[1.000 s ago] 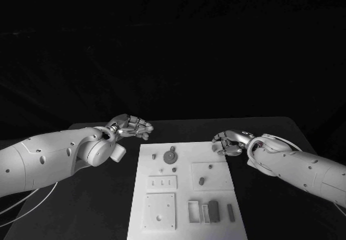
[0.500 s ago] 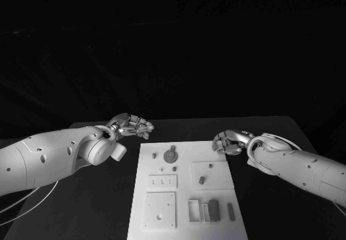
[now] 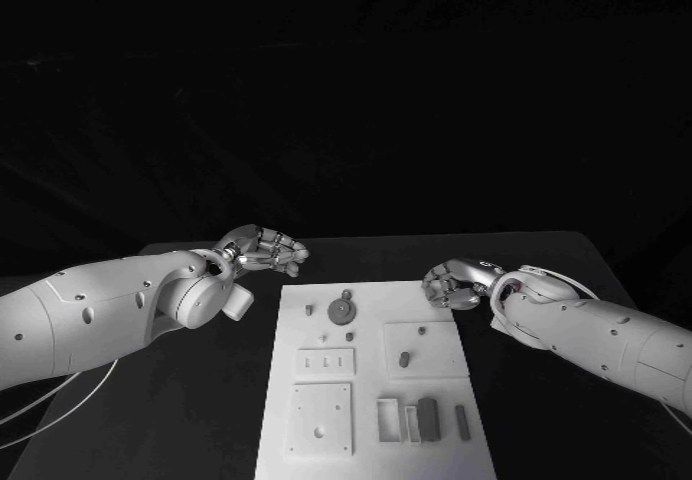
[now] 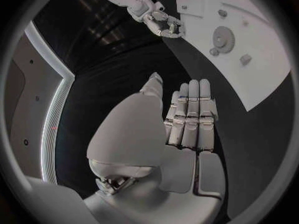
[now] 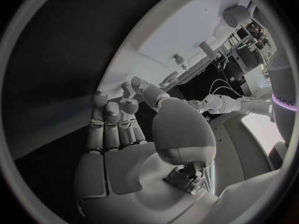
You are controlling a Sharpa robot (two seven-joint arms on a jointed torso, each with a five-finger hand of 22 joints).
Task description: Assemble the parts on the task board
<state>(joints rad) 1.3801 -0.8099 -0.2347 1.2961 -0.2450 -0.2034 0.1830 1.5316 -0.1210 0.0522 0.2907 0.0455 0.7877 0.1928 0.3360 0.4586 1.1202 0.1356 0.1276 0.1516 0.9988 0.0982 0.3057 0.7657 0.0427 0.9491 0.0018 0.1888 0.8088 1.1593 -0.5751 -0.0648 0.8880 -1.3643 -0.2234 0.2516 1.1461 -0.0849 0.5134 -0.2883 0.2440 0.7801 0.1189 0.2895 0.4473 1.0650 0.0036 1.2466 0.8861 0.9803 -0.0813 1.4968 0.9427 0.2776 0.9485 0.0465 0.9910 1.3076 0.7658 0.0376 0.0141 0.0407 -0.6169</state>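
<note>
The white task board [image 3: 375, 296] lies in the middle of the black table, between my two hands. On it I see a dark round gear [image 3: 342, 310], a small peg [image 3: 307, 311], a short dark piece [image 3: 405, 360] and upright grey bars [image 3: 427, 418] near its front. My left hand [image 3: 263, 248] hovers off the board's far left corner, holding nothing; in the left wrist view its fingers [image 4: 190, 115] lie side by side with the thumb apart. My right hand [image 3: 453, 283] hangs at the board's far right corner, empty too, its fingers [image 5: 112, 122] loosely bent.
The black table [image 3: 548, 260] stretches on both sides of the board. The left wrist view shows the board [image 4: 264, 72] with the gear [image 4: 223, 36] and my right hand [image 4: 161, 21] beyond it. The right wrist view shows the board [image 5: 181, 32].
My right arm has drifted a little toward the board's far right corner. The left hand and the parts have stayed where they were.
</note>
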